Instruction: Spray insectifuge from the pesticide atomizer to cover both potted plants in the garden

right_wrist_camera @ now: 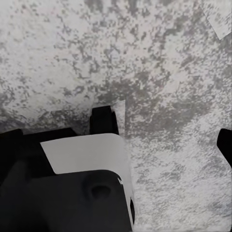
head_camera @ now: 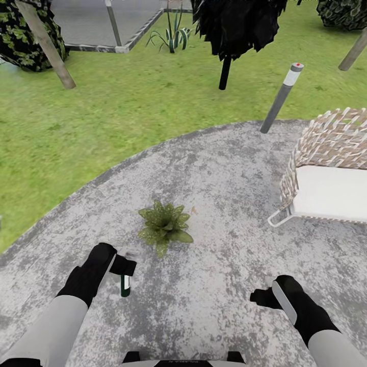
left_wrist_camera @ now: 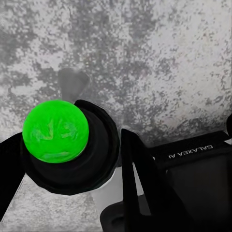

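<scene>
Your left gripper (head_camera: pixel 124 266) is clamped around the spray bottle (head_camera: pixel 125 285), which hangs below it over the stone patio (head_camera: pixel 219 168). One potted plant (head_camera: pixel 164 226) sits just ahead. Your right gripper (head_camera: pixel 261 296) hovers over bare stone, holding nothing; its opening cannot be judged.

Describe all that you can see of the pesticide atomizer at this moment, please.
The pesticide atomizer is a slim dark green bottle with a white label and a bright green top. It hangs upright above the stone patio, held at its top by the left gripper, near the potted plant. From the left wrist, its top shows as a bright green cap inside a black collar.
</scene>
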Motion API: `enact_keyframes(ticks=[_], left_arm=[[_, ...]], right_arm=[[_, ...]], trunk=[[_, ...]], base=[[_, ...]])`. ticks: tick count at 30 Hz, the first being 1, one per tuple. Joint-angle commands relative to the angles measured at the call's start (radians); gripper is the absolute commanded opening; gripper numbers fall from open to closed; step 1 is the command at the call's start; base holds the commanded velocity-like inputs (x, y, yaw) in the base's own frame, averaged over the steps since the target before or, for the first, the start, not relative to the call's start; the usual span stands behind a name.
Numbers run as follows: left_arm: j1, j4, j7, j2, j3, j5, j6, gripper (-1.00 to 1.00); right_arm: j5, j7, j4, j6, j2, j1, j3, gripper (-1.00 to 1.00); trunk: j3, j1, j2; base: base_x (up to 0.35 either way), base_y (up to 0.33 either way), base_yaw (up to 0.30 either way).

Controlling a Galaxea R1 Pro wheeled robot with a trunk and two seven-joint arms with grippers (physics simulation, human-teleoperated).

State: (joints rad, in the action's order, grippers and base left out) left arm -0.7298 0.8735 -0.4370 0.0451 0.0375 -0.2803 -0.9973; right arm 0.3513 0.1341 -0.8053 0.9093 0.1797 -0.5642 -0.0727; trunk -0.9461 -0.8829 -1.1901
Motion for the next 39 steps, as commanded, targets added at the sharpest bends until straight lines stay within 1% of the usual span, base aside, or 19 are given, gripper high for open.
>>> enact_keyframes(ticks=[1, 11, 14, 33, 39], left_arm=[[0.000, 0.001, -0.009, 0.001, 0.003, -0.011, -0.001, -1.00], [0.000, 0.001, -0.011, 0.001, 0.004, -0.011, -0.001, -1.00], [0.000, 0.001, -0.010, 0.000, 0.005, -0.011, -0.001, -1.00], [0.000, 0.001, -0.009, 0.001, 0.004, -0.011, -0.001, -1.00], [0.000, 0.001, -0.009, 0.001, 0.004, -0.011, -0.001, -1.00]], right_arm=[[0.011, 0.010, -0.002, 0.003, 0.001, 0.000, -0.004, 1.00], [0.011, 0.010, -0.002, 0.003, 0.001, 0.000, -0.004, 1.00], [0.011, 0.010, -0.002, 0.003, 0.003, 0.000, -0.004, 1.00], [0.011, 0.010, -0.001, 0.003, -0.003, 0.000, -0.005, 1.00], [0.011, 0.010, -0.002, 0.003, -0.002, 0.000, -0.005, 1.00]], trunk=[[0.001, 0.000, 0.000], [0.017, 0.000, 0.000], [0.021, 0.000, 0.000], [0.052, 0.000, 0.000], [0.053, 0.000, 0.000]], base=[[0.000, 0.342, 0.002], [0.000, 0.339, 0.000], [0.000, 0.189, 0.000], [0.000, 0.007, 0.000], [0.000, 0.000, 0.000]])
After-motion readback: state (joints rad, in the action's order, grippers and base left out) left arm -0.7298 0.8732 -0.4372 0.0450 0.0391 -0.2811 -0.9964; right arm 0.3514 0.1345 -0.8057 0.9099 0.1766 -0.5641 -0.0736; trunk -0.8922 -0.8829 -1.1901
